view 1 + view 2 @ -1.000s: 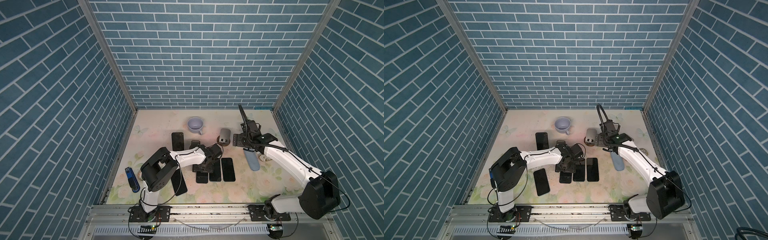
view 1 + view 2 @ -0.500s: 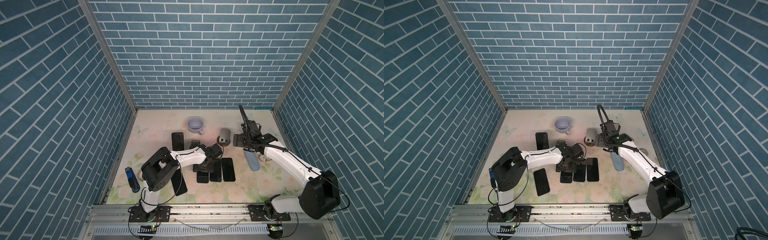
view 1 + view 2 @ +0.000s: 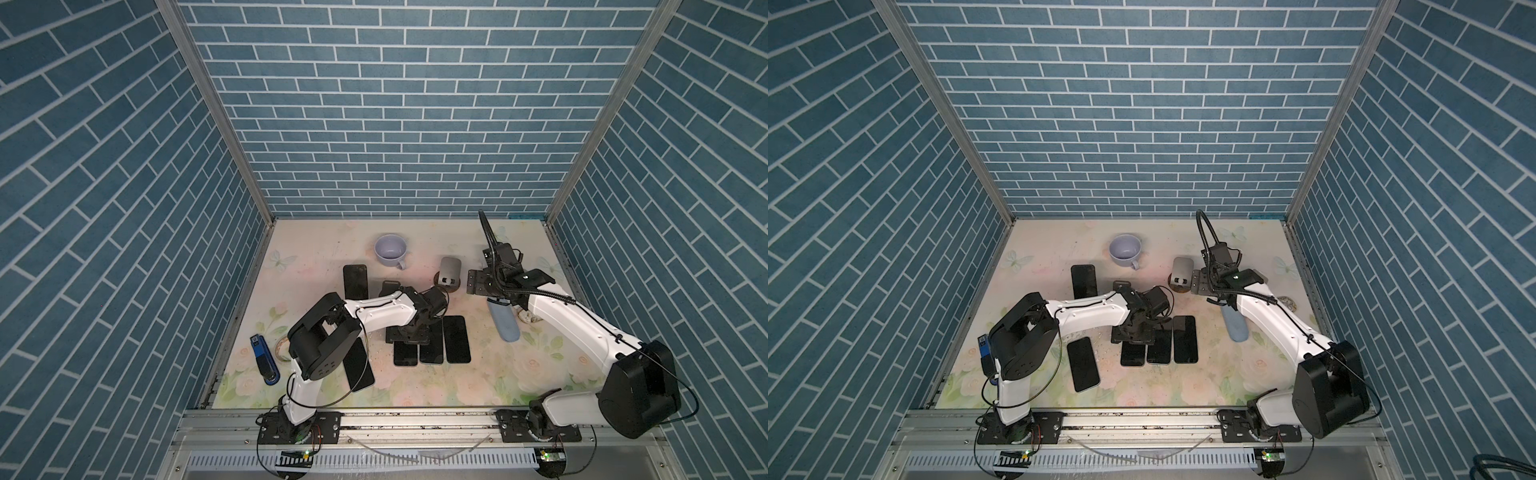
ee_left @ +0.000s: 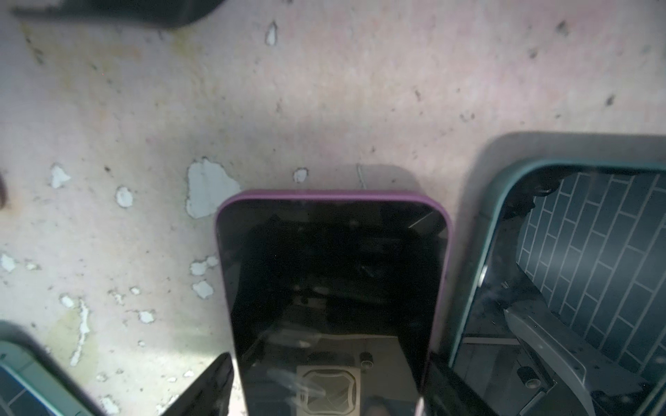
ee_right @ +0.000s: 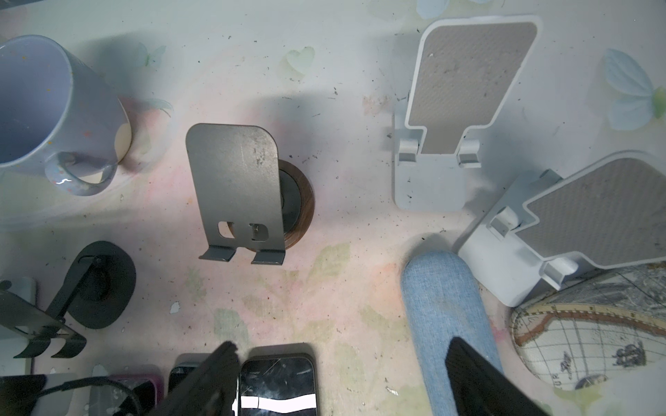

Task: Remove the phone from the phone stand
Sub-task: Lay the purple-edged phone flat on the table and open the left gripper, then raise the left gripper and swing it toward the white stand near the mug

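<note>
Low over the table [image 4: 324, 101], the left pincer [image 4: 328, 358] straddles the purple-cased phone [image 4: 331, 270], which lies flat; whether it grips or has let go cannot be told. The right pincer [image 5: 342, 345] hangs spread and empty near the bare grey phone stand [image 5: 236, 180]. This looks like the set-down step; next, the left pincer should spread fully and lift straight clear.

Blue brick-pattern walls [image 3: 395, 124] on three sides; pale floral tabletop [image 3: 415, 386], scuffed; aluminium corner posts [image 3: 224, 124].
</note>
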`<state>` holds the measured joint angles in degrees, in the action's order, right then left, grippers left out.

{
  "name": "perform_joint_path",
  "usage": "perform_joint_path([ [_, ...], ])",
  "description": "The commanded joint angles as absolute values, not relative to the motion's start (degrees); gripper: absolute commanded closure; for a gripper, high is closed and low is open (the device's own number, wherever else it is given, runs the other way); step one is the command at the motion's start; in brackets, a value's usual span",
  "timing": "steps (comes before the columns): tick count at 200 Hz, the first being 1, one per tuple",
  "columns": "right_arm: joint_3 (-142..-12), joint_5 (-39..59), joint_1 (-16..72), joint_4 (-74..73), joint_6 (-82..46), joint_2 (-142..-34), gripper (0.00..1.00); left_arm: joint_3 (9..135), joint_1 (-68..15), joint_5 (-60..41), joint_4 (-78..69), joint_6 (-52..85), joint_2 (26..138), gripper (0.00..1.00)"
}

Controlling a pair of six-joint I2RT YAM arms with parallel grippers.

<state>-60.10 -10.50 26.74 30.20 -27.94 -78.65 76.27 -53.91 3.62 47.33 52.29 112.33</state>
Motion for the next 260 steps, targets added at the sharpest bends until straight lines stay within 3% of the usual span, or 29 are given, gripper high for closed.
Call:
perform_joint_path([
  [1, -58.5, -10.2, 26.2, 29.4, -25.8, -76.8, 0.09, 75.6, -54.0, 6.0, 50.7, 53.0, 115.7, 0.18],
  [260, -58.0, -8.7, 25.4, 29.5, -26.5, -76.1, 0.09, 75.7, -54.6, 17.9, 49.0, 49.6, 100.4, 0.15],
])
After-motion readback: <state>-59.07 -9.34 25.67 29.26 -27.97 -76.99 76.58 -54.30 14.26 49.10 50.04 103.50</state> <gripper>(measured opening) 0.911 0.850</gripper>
